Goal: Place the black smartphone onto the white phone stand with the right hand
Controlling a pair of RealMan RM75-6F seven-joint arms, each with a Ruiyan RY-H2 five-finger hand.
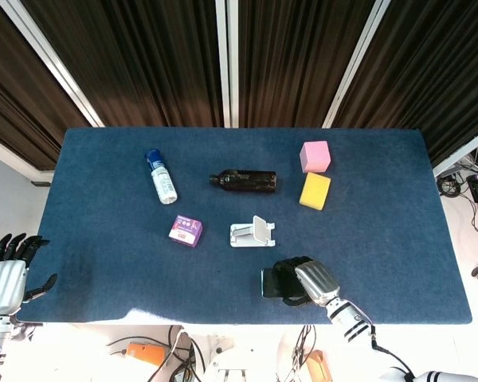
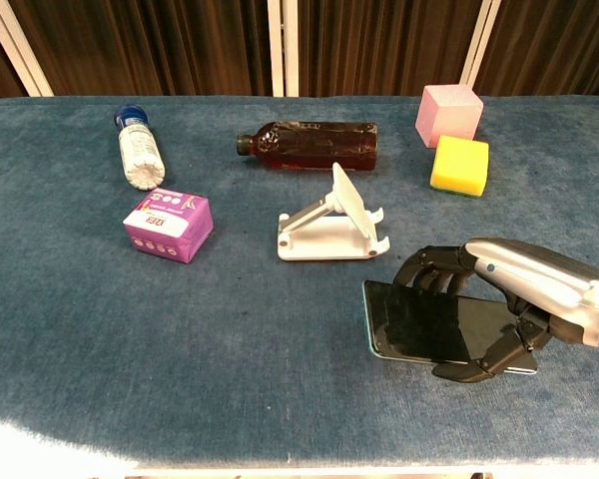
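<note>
The black smartphone [image 2: 399, 319] [image 1: 269, 282] is gripped by my right hand [image 2: 489, 299] [image 1: 307, 280], fingers curled over its top and the thumb under its near edge; it is tilted up off the blue table. The white phone stand [image 2: 331, 224] [image 1: 253, 232] sits just beyond and left of the phone, its angled backrest empty. My left hand [image 1: 8, 270] hangs off the table's left edge in the head view, fingers apart, holding nothing.
On the blue table [image 2: 230, 339]: a dark brown bottle [image 2: 309, 146] lying behind the stand, a white bottle [image 2: 138, 148] at the back left, a purple box [image 2: 168, 225] left of the stand, a pink cube [image 2: 449, 114] and a yellow sponge [image 2: 459, 165] at the back right.
</note>
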